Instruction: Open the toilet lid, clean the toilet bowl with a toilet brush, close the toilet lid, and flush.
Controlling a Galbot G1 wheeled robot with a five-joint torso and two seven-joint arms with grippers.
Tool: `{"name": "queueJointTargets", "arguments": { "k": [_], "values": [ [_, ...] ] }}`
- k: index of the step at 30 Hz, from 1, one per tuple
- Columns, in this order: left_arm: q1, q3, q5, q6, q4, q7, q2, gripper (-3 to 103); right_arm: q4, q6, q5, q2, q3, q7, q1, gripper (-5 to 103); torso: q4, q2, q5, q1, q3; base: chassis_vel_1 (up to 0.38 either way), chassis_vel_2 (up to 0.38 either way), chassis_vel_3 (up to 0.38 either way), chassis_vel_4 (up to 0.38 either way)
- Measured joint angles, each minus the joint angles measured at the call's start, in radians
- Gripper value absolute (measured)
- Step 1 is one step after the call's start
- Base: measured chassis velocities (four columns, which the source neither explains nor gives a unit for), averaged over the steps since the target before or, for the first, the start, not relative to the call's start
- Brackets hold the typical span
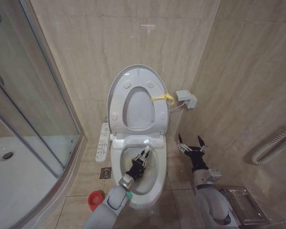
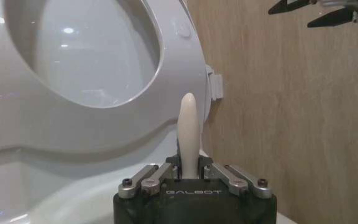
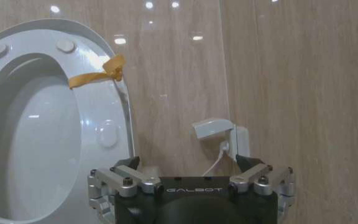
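Note:
The toilet lid stands raised against the wall behind the lifted ring seat, with a yellow strap at its edge. Below them the toilet bowl lies open, stained yellowish inside. My left gripper reaches out level above the bowl and is shut on the toilet brush. The brush's slim white handle sticks out between the fingers of the left gripper; its head is hidden. The red holder sits on the floor left of the bowl. My right gripper hovers open right of the bowl, holding nothing.
A glass shower enclosure and white shower tray close off the left. A button panel hangs beside the toilet, above a floor drain. A wall box, white pipes and a metal tray are on the right.

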Motion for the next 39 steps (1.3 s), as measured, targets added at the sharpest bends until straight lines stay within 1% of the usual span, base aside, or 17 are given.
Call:
{"name": "queueJointTargets", "arguments": {
  "k": [2, 6, 11, 16, 18, 19, 23, 31, 36, 39],
  "values": [
    [0.010, -0.004, 0.000, 0.000, -0.008, 0.000, 0.003, 18, 0.000, 0.000, 0.000, 0.000, 0.000, 0.000, 0.000, 100, -0.0001, 0.000, 0.0000, 0.000, 0.000, 0.000, 0.000, 0.000, 0.000],
    [0.084, -0.030, 0.008, -0.009, -0.054, 0.001, 0.020, 18, 0.000, 0.000, 0.000, 0.000, 0.000, 0.000, 0.000, 100, 0.0002, 0.000, 0.0002, 0.000, 0.000, 0.000, 0.000, 0.000, 0.000],
    [0.090, -0.038, 0.019, -0.022, -0.056, 0.004, 0.021, 18, 0.000, 0.000, 0.000, 0.000, 0.000, 0.000, 0.000, 100, 0.0002, 0.000, 0.0002, 0.000, 0.000, 0.000, 0.000, 0.000, 0.000],
    [0.045, -0.028, 0.020, -0.021, -0.051, 0.003, 0.000, 18, 0.000, 0.000, 0.000, 0.000, 0.000, 0.000, 0.000, 100, -0.0001, 0.000, 0.0003, 0.000, 0.000, 0.000, 0.000, 0.000, 0.000],
    [0.001, 0.000, 0.020, -0.012, -0.039, 0.002, -0.009, 18, 0.000, 0.000, 0.000, 0.000, 0.000, 0.000, 0.000, 100, -0.0002, 0.000, 0.0003, 0.000, 0.000, 0.000, 0.000, 0.000, 0.000],
    [0.001, 0.000, 0.020, -0.012, -0.039, 0.002, -0.009, 18, 0.000, 0.000, 0.000, 0.000, 0.000, 0.000, 0.000, 100, -0.0002, 0.000, 0.0003, 0.000, 0.000, 0.000, 0.000, 0.000, 0.000],
    [-0.060, 0.041, 0.024, -0.007, -0.001, 0.000, -0.025, 18, 0.000, 0.000, 0.000, 0.000, 0.000, 0.000, 0.000, 100, -0.0001, 0.000, 0.0003, 0.000, 0.000, 0.000, 0.000, 0.000, 0.000],
    [-0.096, 0.067, 0.018, -0.015, 0.048, 0.001, -0.065, 18, 0.000, 0.000, 0.000, 0.000, 0.000, 0.000, 0.000, 100, 0.0001, 0.000, 0.0003, 0.000, 0.000, 0.000, 0.000, 0.000, 0.000],
    [-0.106, 0.073, 0.018, -0.030, 0.105, 0.002, -0.082, 18, 0.000, 0.000, 0.000, 0.000, 0.000, 0.000, 0.000, 100, 0.0002, 0.000, 0.0004, 0.000, 0.000, 0.000, 0.000, 0.000, 0.000],
    [-0.116, 0.073, 0.017, -0.032, 0.112, 0.002, -0.087, 18, 0.000, 0.000, 0.000, 0.000, 0.000, 0.000, 0.000, 100, 0.0002, 0.000, 0.0003, 0.000, 0.000, 0.000, 0.000, 0.000, 0.000]
  ]
}}
